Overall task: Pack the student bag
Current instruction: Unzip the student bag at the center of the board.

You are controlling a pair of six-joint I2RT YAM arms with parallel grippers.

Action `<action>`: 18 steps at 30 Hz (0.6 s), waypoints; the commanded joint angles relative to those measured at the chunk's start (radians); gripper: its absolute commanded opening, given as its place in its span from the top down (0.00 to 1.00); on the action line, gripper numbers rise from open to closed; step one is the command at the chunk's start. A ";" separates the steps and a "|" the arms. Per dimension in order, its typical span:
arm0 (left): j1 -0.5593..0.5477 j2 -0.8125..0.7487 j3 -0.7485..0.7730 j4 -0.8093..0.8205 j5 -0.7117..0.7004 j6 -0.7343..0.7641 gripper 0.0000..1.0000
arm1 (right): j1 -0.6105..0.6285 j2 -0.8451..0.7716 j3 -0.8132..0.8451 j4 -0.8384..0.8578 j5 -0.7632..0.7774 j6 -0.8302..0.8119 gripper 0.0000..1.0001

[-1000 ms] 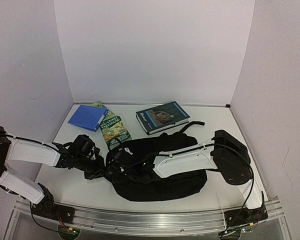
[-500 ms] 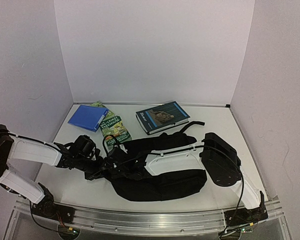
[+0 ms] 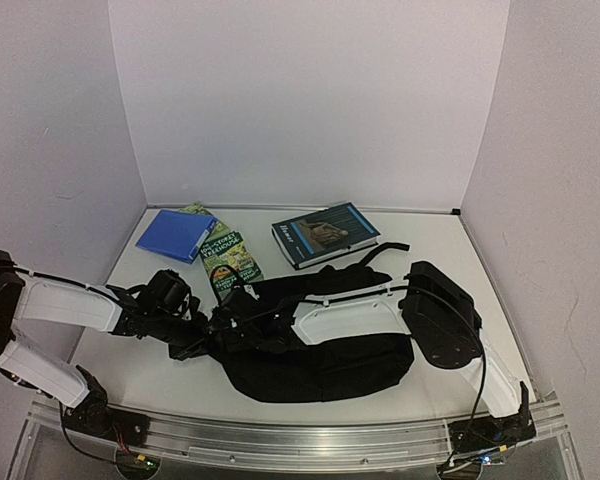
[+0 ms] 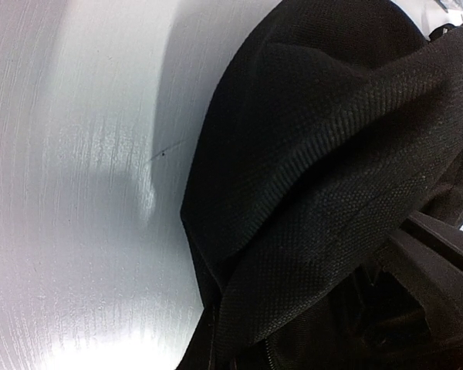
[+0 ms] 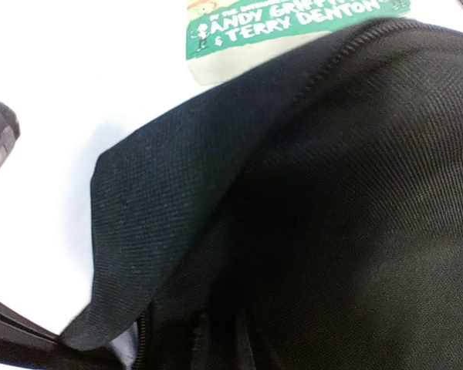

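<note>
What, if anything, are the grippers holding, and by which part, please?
The left gripper seems to pinch the black backpack by its left-end fabric; the right gripper hold cannot be told.

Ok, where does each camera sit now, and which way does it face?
Top external: above and behind the bases, looking down across the white table; both white arms, left and right, reach into the large black soft fabric backpack.
Left wrist: low beside the backpack, facing its folded fabric and table; a dark hard part lower right, unidentifiable.
Right wrist: close over the backpack, facing fabric and the green paperback book; dark parts at left, unidentifiable.
Shared: the backpack in all; the green book in top and right wrist.
</note>
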 commanded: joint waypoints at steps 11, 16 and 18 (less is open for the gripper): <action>-0.004 -0.040 0.004 -0.076 -0.058 0.019 0.80 | -0.057 -0.075 -0.102 0.013 -0.043 -0.083 0.95; 0.023 -0.032 0.058 -0.074 -0.066 0.097 0.61 | -0.057 -0.088 -0.101 0.067 -0.167 -0.113 0.77; 0.040 -0.029 0.079 -0.076 -0.065 0.126 0.55 | -0.057 -0.085 -0.096 0.077 -0.189 -0.113 0.71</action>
